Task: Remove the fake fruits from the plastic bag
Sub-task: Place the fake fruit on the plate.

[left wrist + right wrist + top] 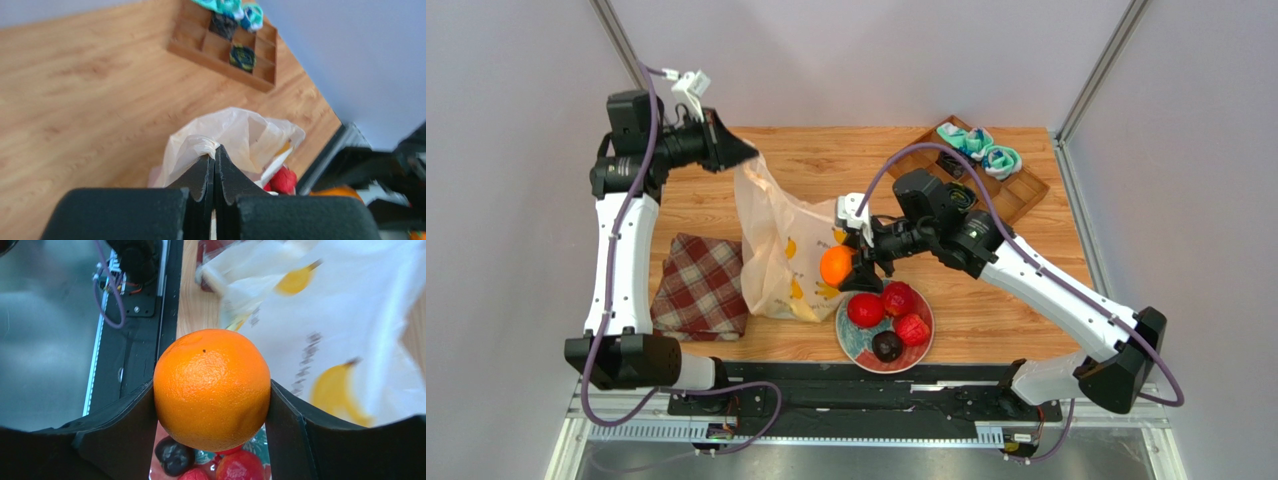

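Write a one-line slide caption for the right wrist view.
The right gripper grips the orange beside the plastic bag, a dark fruit visible beyond.

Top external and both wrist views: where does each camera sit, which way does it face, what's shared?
Top external: above, behind the arms, facing down at the table; left arm and right arm whole.
Left wrist: on the left arm, looking along the left gripper, shut on the plastic bag, toward the wooden tray.
Right wrist: on the right arm, looking down past the right gripper clamping the orange.
Shared: plastic bag in all three; orange in top and right wrist.
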Controlling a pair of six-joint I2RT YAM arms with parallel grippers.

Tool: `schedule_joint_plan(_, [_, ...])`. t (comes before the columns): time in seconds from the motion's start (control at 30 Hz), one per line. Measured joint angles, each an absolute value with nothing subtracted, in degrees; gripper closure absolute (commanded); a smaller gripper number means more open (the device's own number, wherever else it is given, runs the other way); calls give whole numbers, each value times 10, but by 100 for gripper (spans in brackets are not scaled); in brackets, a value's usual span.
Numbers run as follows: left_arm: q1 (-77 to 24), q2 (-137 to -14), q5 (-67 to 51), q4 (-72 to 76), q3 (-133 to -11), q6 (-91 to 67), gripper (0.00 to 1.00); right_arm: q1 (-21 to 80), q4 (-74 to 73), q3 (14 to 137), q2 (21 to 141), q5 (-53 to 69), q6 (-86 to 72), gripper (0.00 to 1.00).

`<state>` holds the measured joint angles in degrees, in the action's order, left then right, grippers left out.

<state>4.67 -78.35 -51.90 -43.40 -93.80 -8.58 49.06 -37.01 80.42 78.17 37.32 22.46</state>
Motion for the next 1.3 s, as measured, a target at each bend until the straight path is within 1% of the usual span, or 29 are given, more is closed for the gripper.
schedule_joint_plan(0.13, [47, -851, -484, -404, -1039, -102, 100, 503, -367, 735, 733, 385, 277, 84])
schedule_joint_plan(0.23, [47, -907, -460, -399, -1091, -102, 100, 523, -371, 707, 735, 385, 344, 82])
schedule_joint_plan(0.3, [47, -932, -457, -396, -1095, -103, 100, 533, -380, 693, 748, 382, 395, 81])
schedule_joint_plan(0.37, [47, -940, -460, -389, -1080, -110, 100, 540, -390, 683, 768, 376, 437, 82])
schedule_joint_plan(0.47, [48, -928, -471, -389, -1038, -112, 100, 552, -387, 652, 797, 357, 502, 82])
schedule_joint_plan(0.57, [51, -893, -475, -401, -995, -97, 100, 567, -396, 627, 809, 344, 552, 80])
schedule_joint_plan(0.73, [60, -815, -477, -430, -962, -57, 100, 589, -412, 629, 834, 349, 612, 77])
schedule_joint_plan(0.9, [65, -766, -481, -439, -952, -37, 100, 591, -459, 653, 891, 350, 665, 75])
schedule_joint_plan(0.97, [65, -759, -484, -440, -940, -37, 100, 591, -476, 662, 910, 346, 685, 70])
schedule_joint_plan(1.0, [65, -758, -486, -440, -935, -37, 100, 591, -482, 663, 917, 343, 693, 60])
schedule_joint_plan(1.07, [65, -759, -489, -442, -924, -38, 100, 591, -496, 664, 925, 334, 706, 28])
schedule_joint_plan(1.1, [65, -759, -490, -444, -919, -38, 100, 591, -502, 664, 926, 330, 710, 5])
schedule_joint_plan(1.13, [65, -759, -490, -446, -916, -38, 100, 591, -506, 665, 926, 329, 713, 0])
schedule_joint_plan(1.3, [65, -755, -495, -450, -905, -40, 100, 591, -521, 677, 923, 317, 723, 0])
